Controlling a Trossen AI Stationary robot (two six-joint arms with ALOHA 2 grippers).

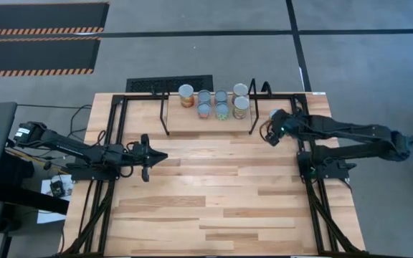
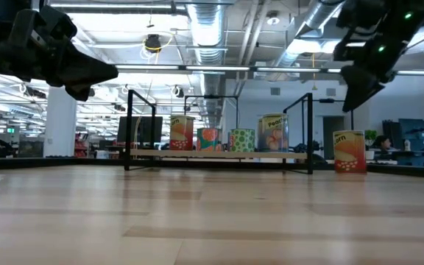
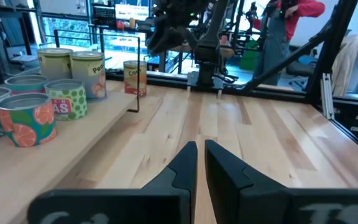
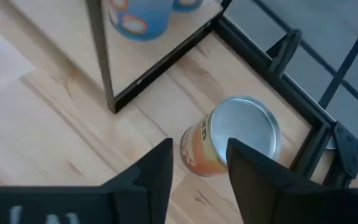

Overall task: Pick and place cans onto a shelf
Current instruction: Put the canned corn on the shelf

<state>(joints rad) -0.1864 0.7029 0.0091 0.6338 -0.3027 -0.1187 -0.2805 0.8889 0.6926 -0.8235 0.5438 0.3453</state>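
Note:
The shelf (image 1: 192, 123), black tubing around a light board, stands at the table's far middle. Several cans (image 1: 222, 100) stand upright on its board; they also show in the low view (image 2: 230, 139) and the left wrist view (image 3: 27, 117). One orange can with a silvery top (image 4: 235, 142) stands on the table just right of the shelf (image 2: 350, 151). My right gripper (image 4: 199, 165) hangs open above this can, a little to its near side, touching nothing (image 2: 355, 92). My left gripper (image 1: 162, 157) is shut and empty over the table's left middle.
The black table frame's corner (image 4: 319, 134) runs close behind the lone can. The shelf's right upright (image 4: 101, 50) stands just left of it. Bare wooden tabletop (image 1: 221, 193) lies between the arms and toward the near edge. A person (image 3: 284, 25) stands in the room beyond.

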